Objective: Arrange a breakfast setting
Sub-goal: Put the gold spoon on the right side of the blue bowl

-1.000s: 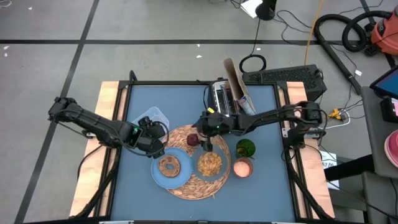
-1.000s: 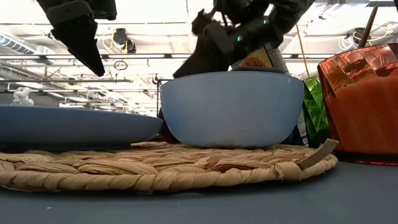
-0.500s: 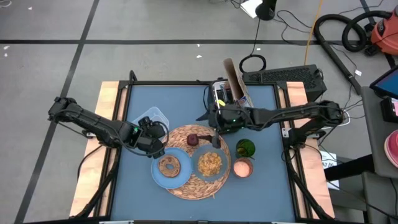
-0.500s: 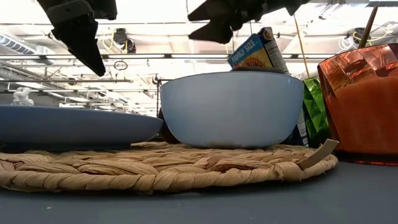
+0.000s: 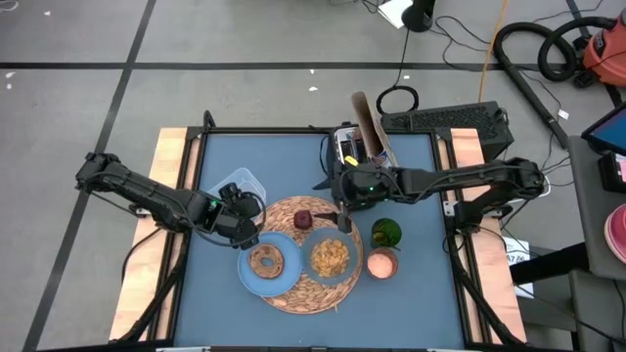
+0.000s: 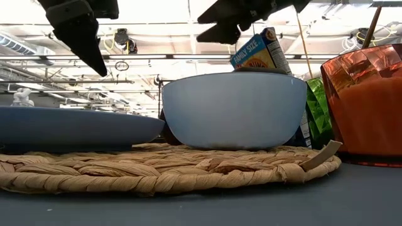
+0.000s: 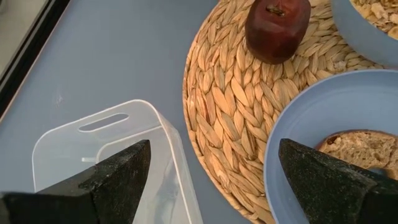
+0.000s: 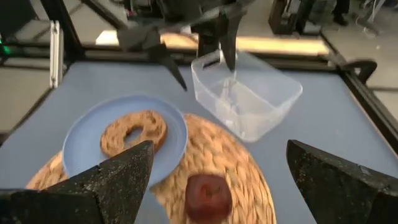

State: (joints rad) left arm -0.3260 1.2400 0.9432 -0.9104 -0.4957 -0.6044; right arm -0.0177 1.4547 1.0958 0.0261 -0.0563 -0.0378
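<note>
A round straw mat (image 5: 303,288) lies at the table's middle. On it stand a light-blue plate (image 5: 246,277) with a brown bagel (image 5: 264,260), a pale-blue bowl (image 6: 235,110) of tan cereal (image 5: 331,257), and a dark-red fruit (image 5: 304,219). An orange-pink cup (image 5: 381,263) stands at the mat's right edge. My left gripper (image 5: 245,230) hangs open and empty above the mat's left edge, between the plate and the tub. My right gripper (image 5: 340,219) hangs open and empty above the mat, just right of the fruit, which also shows in its wrist view (image 8: 208,196).
A clear square tub (image 5: 240,186) stands left of the mat. A black-and-silver toaster (image 5: 350,149) and a cereal box (image 5: 372,132) stand at the far edge. A green thing (image 5: 386,233) sits behind the cup. Bare blue table lies at the far left.
My right gripper has risen from low beside the bowl and fruit and drawn back toward the table's right and far side. It is still rising. The fruit, bowl and plate stay where they were.
</note>
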